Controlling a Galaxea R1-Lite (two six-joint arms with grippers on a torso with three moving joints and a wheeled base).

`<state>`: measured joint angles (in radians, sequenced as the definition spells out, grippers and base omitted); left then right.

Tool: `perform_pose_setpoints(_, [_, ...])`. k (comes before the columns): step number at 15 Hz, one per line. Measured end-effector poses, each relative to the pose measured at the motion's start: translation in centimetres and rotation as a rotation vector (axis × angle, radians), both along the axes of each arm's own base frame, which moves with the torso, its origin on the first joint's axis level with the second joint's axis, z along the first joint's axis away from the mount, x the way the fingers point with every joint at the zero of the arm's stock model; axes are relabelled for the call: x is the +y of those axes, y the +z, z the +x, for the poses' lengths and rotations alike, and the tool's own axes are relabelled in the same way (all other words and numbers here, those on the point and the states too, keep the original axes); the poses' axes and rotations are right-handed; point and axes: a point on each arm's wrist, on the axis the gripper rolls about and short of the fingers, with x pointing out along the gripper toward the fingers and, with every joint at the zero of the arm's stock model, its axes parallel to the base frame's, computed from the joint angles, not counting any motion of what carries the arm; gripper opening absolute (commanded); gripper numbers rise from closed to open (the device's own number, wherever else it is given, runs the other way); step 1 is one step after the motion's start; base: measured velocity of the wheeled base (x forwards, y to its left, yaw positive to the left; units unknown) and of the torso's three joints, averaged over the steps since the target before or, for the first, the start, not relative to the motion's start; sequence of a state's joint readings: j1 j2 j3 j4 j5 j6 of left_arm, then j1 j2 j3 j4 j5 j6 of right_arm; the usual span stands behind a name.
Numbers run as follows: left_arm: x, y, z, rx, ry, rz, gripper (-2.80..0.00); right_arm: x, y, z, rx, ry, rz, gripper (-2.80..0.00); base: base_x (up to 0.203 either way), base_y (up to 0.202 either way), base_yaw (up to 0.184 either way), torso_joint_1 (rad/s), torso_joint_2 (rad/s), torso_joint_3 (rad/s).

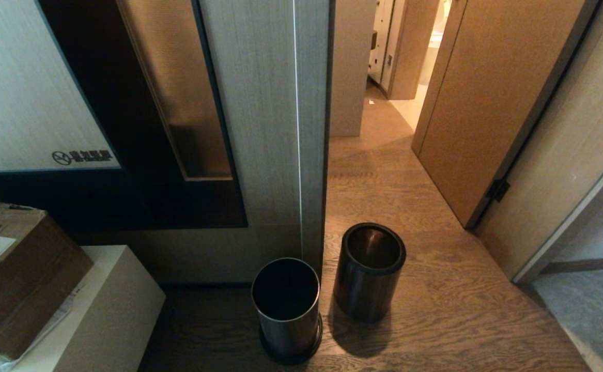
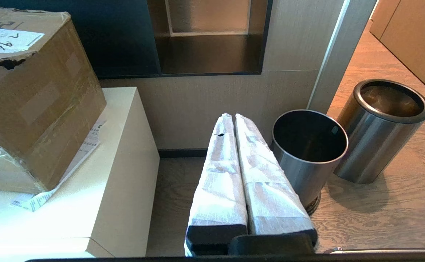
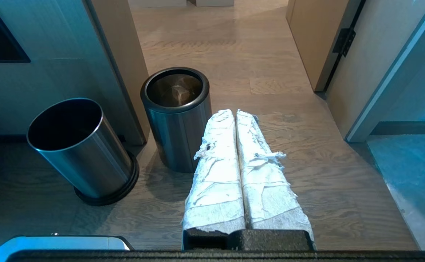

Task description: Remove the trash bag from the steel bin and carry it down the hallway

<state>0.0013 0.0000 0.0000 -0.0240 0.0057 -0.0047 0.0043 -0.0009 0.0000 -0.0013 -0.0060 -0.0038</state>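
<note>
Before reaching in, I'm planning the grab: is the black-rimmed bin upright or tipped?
Upright: the steel bin stands on its base, open mouth facing up.

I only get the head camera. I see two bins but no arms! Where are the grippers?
Observer: Both sit below your picture. The left gripper, wrapped in white, is shut and empty, and it points beside the thin-rimmed bin.
Operator: And the other one?
Observer: The right gripper is shut and empty too, and it points past the thick-rimmed bin.
Operator: Is a bag inside that bin?
Observer: The right wrist view looks deeper into it. I see only a pale glint on the steel, and no bag folded over the rim.
</note>
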Motion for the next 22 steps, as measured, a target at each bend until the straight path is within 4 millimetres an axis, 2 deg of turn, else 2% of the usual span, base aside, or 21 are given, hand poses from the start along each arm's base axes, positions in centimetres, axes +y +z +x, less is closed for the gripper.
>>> perform_pose_setpoints(22, [0.00,0.00,0.00,0.000,0.000,0.000,-2.80,0.00,0.00,0.00,0.000,0.000,0.000,-2.80,0.000,0.000,0.000,0.000,0.00,0.000])
